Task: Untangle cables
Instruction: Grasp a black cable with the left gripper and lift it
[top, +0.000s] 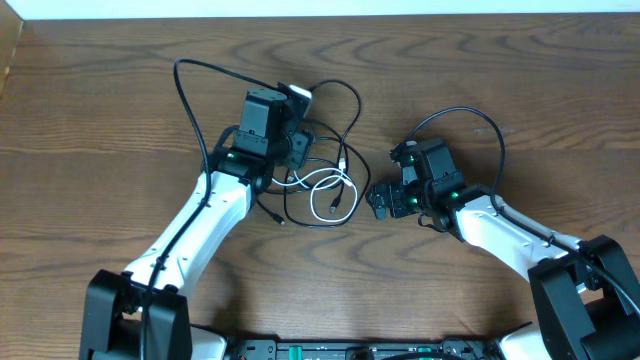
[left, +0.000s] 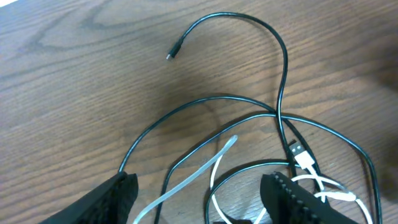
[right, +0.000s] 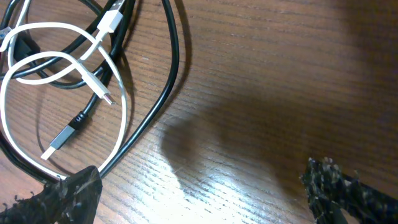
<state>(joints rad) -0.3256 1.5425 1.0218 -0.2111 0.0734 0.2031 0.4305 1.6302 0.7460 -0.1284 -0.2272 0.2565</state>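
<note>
The left gripper (left: 199, 182) is released, its fingers (left: 118, 196) spread wide above the counter (left: 62, 93). Strands of the cables run across the gap between them, and it clamps none of them. From there one black cable (left: 283, 62) arches away over the wood and ends in a small plug (left: 173, 53) lying free. The white cable (left: 186, 180) curls in loops over and under the two black ones, so the three lie tangled in the middle of the counter.

The right gripper (right: 200, 171) is also released and holds nothing. It hangs over bare wood just beside the tangle, and a curve of a black cable passes close to one of its fingers (right: 68, 193).
</note>
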